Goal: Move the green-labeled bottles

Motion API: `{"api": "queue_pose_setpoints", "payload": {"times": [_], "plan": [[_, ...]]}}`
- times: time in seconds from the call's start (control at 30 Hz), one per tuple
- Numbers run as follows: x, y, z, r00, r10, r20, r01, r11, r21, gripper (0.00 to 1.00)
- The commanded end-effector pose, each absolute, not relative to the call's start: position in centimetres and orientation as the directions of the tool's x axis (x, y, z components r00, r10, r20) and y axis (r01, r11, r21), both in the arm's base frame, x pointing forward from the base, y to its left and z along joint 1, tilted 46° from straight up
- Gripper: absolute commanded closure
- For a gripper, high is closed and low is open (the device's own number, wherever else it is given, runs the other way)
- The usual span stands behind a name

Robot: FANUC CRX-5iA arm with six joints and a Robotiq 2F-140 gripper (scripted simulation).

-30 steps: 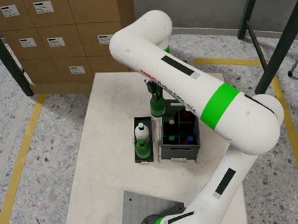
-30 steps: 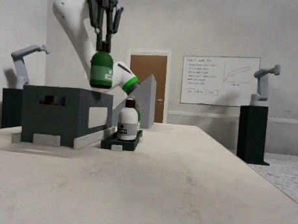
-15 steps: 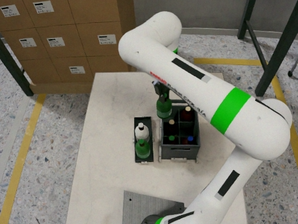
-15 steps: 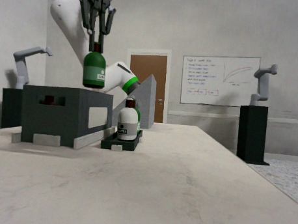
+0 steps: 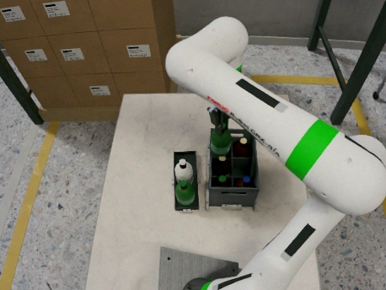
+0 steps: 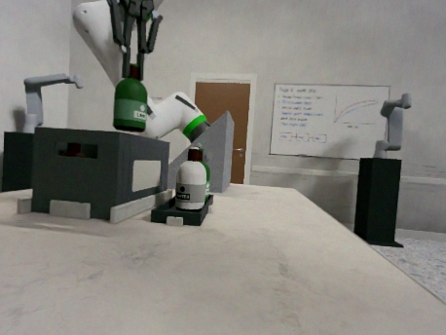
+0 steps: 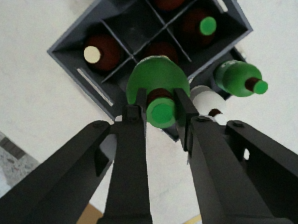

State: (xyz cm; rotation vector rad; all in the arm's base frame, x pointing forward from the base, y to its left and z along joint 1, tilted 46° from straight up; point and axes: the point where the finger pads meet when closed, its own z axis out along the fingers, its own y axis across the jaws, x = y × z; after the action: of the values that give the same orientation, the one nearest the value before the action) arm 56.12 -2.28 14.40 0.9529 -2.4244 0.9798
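To the left, the dark tray (image 5: 175, 201) (image 6: 177, 215) (image 7: 204, 78) is lying level, carrying the white bottle (image 5: 184, 172) (image 6: 191, 177) (image 7: 202, 101) at its far end and the green bottle (image 5: 184, 194) (image 6: 207, 170) (image 7: 235, 79) at its near end; both are standing upright. The latter is apparently still needing transfer, and a later reach for its neck could be knocking the white neighbour, since the two are standing so close.

To the right of the tray, the pincer (image 5: 220, 126) (image 6: 132, 68) (image 7: 159, 101) is standing narrow, closing on the neck of the lime bottle (image 5: 221, 145) (image 6: 130, 104) (image 7: 155, 77). This bottle is hanging nearly upright above the far-left part of the grey crate (image 5: 233, 198) (image 6: 104, 180) (image 7: 60, 55), its base remaining above the rim in the exterior view. Lowering off-centre could be landing that base on the wall or a divider, tilting the bottle in its grip or shoving the crate. Drifting nearward could be striking the cream-capped bottle (image 5: 222, 166) in the middle-left slot.

Farther right, the dark bottle (image 5: 242, 148) (image 7: 106, 55) is occupying the far-right slot; fingers spreading too widely at release could be nudging it. The middle-right slot is appearing empty.

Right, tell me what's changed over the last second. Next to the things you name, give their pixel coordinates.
The tool (image 5: 218, 122) (image 6: 132, 62) (image 7: 159, 101) has carried the held green-labeled bottle (image 5: 221, 142) (image 6: 130, 104) (image 7: 157, 80) sideways, away from the tray's (image 5: 177, 206) (image 6: 161, 216) side to above the crate (image 5: 233, 198) (image 6: 75, 180) (image 7: 65, 50). Nothing was released. The tray, its two bottles and the crate stayed put.
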Motion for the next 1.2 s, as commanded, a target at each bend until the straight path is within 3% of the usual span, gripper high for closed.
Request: {"api": "queue_pose_setpoints", "payload": {"times": [0.0, 1.17], "plan": [[55.8, -2.8, 15.1, -0.710, -0.455, 0.538, -0.701, 0.532, -0.475, 0.90], [53.6, -6.7, 19.4, -0.710, -0.455, 0.538, -0.701, 0.532, -0.475, 0.90]]}}
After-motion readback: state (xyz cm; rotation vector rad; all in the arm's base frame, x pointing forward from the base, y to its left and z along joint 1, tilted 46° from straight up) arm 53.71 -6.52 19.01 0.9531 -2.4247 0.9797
